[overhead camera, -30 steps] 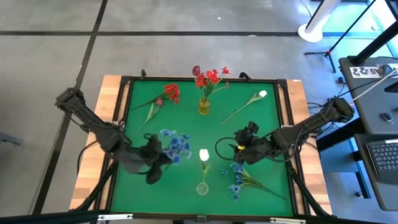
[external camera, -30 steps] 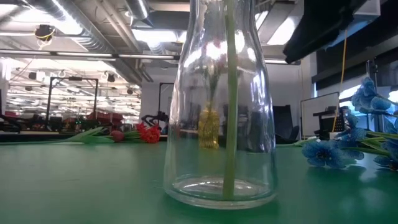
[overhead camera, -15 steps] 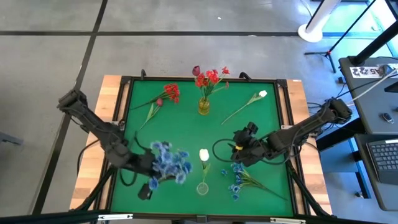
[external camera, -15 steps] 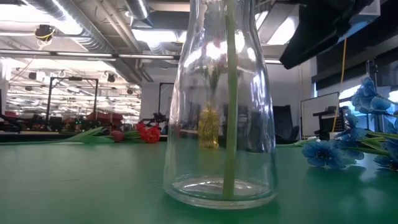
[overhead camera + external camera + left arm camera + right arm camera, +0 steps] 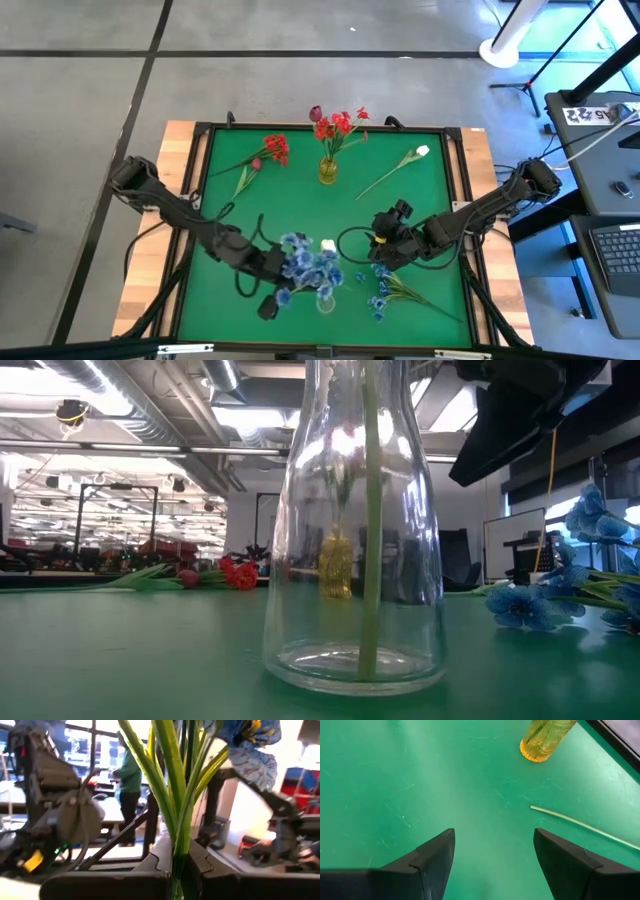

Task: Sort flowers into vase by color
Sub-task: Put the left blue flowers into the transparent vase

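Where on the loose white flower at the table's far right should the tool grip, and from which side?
Grip the white flower mid-stem, coming straight down from above: the thin stem lies flat and diagonal on the green mat, with bare mat on both sides, while the bud looks fragile.

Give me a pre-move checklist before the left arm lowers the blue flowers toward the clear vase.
1. Grip: the left gripper is shut on the blue flowers' green stems, seen in the left wrist view. Ok.
2. Position: from above, the blue blooms overlap the clear vase at the front of the table. How the stem ends line up with the vase mouth: cannot tell.
3. Vase contents: one green stem already stands inside, and the white flower shows beside the blooms, so colours would mix. Not ok.
4. Vase upright on the green mat. Ok.
5. Right gripper is open over bare mat, beside the vase. Ok.
6. Other blue flowers lie apart from the vase. Ok.
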Tool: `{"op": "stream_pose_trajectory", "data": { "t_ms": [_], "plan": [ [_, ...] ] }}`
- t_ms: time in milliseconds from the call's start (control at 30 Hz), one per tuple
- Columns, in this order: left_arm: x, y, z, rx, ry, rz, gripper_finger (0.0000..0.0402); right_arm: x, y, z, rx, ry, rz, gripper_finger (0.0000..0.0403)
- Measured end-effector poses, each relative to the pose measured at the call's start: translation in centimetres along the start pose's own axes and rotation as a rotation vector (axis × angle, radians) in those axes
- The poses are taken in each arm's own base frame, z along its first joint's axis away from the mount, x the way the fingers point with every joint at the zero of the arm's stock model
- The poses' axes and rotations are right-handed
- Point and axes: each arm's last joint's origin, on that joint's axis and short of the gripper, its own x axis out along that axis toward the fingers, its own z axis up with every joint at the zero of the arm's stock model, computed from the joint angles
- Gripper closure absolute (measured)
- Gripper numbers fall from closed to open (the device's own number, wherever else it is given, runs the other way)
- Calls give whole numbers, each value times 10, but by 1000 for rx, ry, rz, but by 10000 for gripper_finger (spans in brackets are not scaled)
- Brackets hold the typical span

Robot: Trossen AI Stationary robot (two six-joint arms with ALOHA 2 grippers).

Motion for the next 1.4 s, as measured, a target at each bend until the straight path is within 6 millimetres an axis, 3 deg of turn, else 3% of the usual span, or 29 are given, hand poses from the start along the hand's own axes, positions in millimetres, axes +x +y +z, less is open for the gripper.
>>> {"op": "stream_pose_trajectory", "data": {
  "t_ms": [400, 767, 933, 1067, 1300, 1400],
  "plan": [
    [17, 16, -35, 23, 99, 72, 387, 0, 0, 0, -2, 0, -2, 134],
    [13, 9, -47, 1, 215, 99, 265, 0, -1, -1, -9, 12, -1, 134],
    [9, 1, -44, -1, 203, 115, 202, -1, 0, -2, -17, 41, 23, 134],
    [1, -8, -31, 0, 179, 111, 167, -3, 0, -2, -32, 89, 79, 134],
    [-22, -24, -7, 22, 178, 161, 152, -13, -6, 0, -19, 118, 142, 134],
    [-24, -26, -6, 23, 181, 159, 153, -18, -10, 3, -14, 100, 150, 134]
  ]
}}
